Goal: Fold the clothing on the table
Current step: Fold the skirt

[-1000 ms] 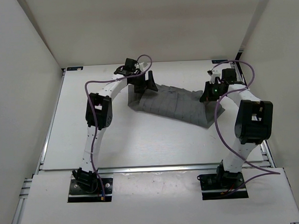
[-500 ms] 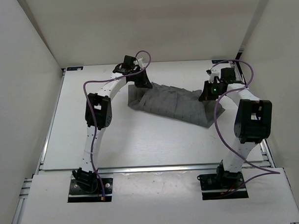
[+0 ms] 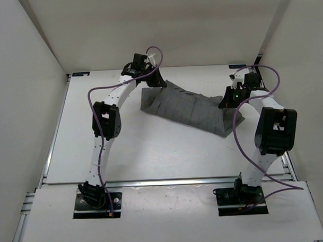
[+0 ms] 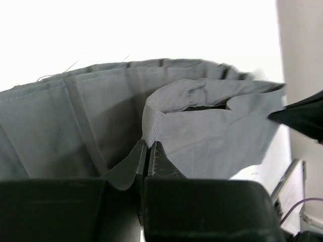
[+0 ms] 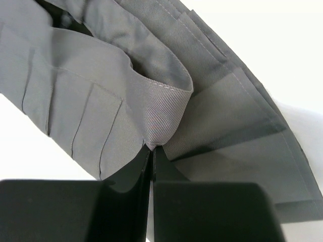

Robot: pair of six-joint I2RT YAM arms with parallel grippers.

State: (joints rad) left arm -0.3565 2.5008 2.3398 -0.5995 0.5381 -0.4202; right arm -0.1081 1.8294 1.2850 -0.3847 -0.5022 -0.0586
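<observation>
- Since a second ago, my left gripper point(image 3: 154, 81) has gone from fingers spread wide over the clothing point(image 3: 187, 109) to pinched tight on its upper-left corner, and it now sits a bit closer to the top of the overhead frame.
- That corner has come up with it, raised into a peak, but the fabric keeps about the same length and strip shape as half a second back.
- My right gripper point(image 3: 228, 102) has barely shifted. It's at the right of the overhead frame, clamped on the other end of the clothing same as before.
- Left wrist view: my left gripper's point(image 4: 148, 147) fingertips are pressed together at lower center with a folded band of grey cloth squeezed between them. The rest of the clothing point(image 4: 75, 121) fans out across the middle of the frame, pleats running lengthwise.
- Right wrist view: same deal. My right gripper's point(image 5: 152, 149) tips are closed on a stitched hem fold at lower center, and pleated layers of the clothing point(image 5: 75, 101) spread to the upper left and lower right.
- Overhead, the clothing runs as a slanted grey strip from upper center down toward the right, strung between my two grippers on the far half of the table point(image 3: 125, 149).
- Its lower right corner hangs down to the tabletop just below my right gripper.
</observation>
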